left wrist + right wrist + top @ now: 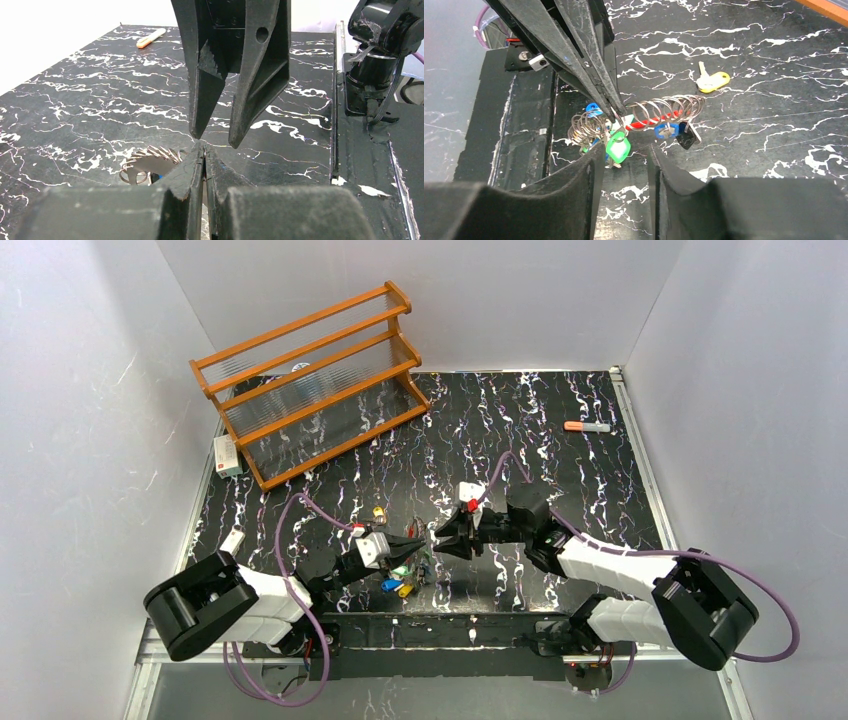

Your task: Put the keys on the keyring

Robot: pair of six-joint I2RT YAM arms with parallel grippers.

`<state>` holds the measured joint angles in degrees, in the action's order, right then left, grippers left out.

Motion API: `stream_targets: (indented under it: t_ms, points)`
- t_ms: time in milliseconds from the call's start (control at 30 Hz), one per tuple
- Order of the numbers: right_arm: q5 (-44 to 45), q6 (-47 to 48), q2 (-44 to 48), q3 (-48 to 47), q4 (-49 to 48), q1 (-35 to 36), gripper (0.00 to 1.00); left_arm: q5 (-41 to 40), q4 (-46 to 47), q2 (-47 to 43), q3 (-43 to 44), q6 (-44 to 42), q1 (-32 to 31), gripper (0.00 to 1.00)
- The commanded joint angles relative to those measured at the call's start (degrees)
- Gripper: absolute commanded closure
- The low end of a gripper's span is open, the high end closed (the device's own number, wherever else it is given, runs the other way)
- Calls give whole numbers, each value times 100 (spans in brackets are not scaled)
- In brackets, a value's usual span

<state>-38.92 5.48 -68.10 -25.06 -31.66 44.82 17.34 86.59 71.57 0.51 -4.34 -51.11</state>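
Note:
The keyring (649, 121), a thin wire with a red arc and several small split rings along it, is held up above the table near its front edge; it also shows in the top view (412, 568). A green tag (618, 148), a blue tag (663, 131) and a black tag (687, 138) hang from it. A loose yellow-headed key (712, 81) lies beyond it, also in the top view (379, 513). My left gripper (617, 111) is shut on the keyring wire among the rings. My right gripper (625, 150) is open, its tips just short of the green tag, facing the left gripper (420, 543).
A wooden rack (310, 380) stands at the back left with a small white box (228, 455) beside it. An orange-capped marker (588, 426) lies at the back right. The arms' black base plate (470, 625) runs along the near edge.

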Motion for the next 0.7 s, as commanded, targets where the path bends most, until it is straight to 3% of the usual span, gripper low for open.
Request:
stream_targets:
  t_ms: [0, 300, 567, 667]
  points:
    - [192, 13, -26, -15, -260, 27, 51, -124, 654, -121, -192, -75, -5, 100]
    - [756, -43, 281, 248, -257, -3, 35, 493, 189, 567, -63, -321, -7, 100]
    - [1716, -343, 765, 499, -235, -99, 18, 917, -85, 1384, 592, -437, -5, 100]
    - [2258, -804, 939, 529, -122, -132, 5, 1011, -119, 1601, 751, -434, -5, 100]
